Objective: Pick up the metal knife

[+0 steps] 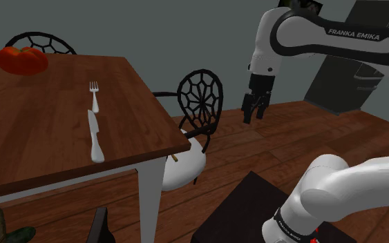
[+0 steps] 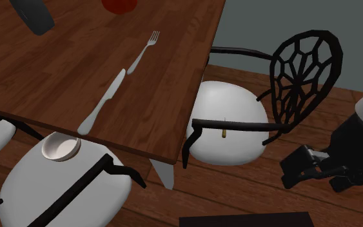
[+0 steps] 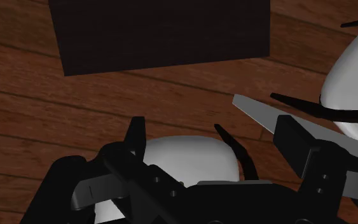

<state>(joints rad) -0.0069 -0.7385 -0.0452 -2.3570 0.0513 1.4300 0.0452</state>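
The metal knife [image 1: 95, 135] lies flat on the wooden table [image 1: 41, 131], near its front edge, blade pointing at a fork [image 1: 95, 95] just beyond it. In the second exterior view the knife [image 2: 102, 102] sits between the fork [image 2: 144, 51] and a small bowl [image 2: 60, 147]. My gripper [image 1: 254, 112] hangs in the air well off the table's right end, past the web-backed chair [image 1: 200, 103], pointing down over the wooden floor. Its fingers stand apart and hold nothing. The gripper [image 2: 300, 169] shows low at the second exterior view's right.
A red round object [image 1: 21, 59] rests by the table's far edge. White-seated chairs [image 2: 228, 122] stand around the table. Under the hand, the wrist view has the dark stand top [image 3: 158, 32], floor planks, a pale table leg [image 3: 260, 113] and a chair seat [image 3: 355, 83].
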